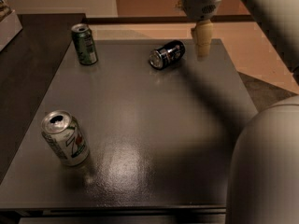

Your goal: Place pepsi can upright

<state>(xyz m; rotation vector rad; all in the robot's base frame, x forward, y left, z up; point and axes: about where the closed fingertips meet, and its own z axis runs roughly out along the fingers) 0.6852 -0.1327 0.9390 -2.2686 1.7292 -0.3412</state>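
Observation:
The pepsi can (167, 54), dark navy with a silver top, lies on its side near the far edge of the dark table (140, 125), its top facing front-left. My gripper (202, 45) hangs just to the right of the can, at the table's far right edge, apart from it and holding nothing.
A green can (84, 44) stands upright at the far left of the table. A white-silver can (65, 137) with red and green print stands upright at the near left. My arm's pale body (266, 167) fills the near right corner.

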